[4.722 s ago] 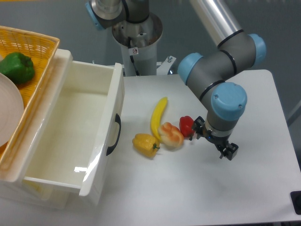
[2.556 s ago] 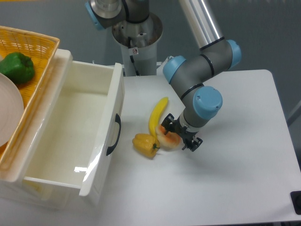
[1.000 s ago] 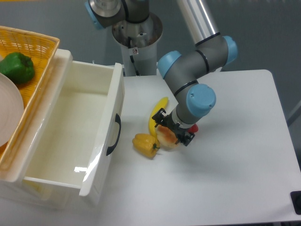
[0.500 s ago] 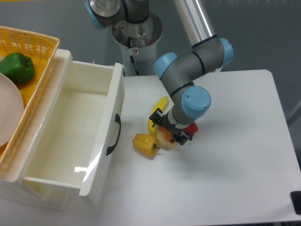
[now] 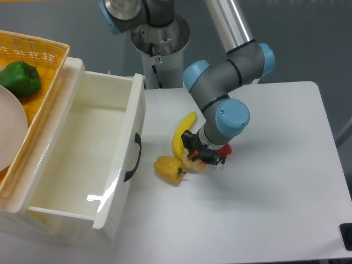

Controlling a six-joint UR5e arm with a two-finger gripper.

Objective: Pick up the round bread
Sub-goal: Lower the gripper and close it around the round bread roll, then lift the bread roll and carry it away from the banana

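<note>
The round bread point(image 5: 193, 164) is a pale bun with orange-tan patches, lying on the white table just right of the yellow bell pepper point(image 5: 168, 169). My gripper point(image 5: 201, 152) points down over it, and its black fingers press on the bun's two sides. The gripper and wrist hide most of the bun; only its lower left edge shows. It looks to be resting on the table.
A banana point(image 5: 180, 137) lies just left of the gripper and a red bell pepper point(image 5: 224, 149) peeks out on its right. An open white drawer point(image 5: 82, 159) stands at the left. Left of the drawer is a yellow basket point(image 5: 38, 52) holding a green pepper point(image 5: 20, 78) and a white plate point(image 5: 8, 132).
The gripper came in from the right, lowered over the bread with its fingers wide, and has now closed them on it. The banana and yellow pepper were nudged slightly left.
</note>
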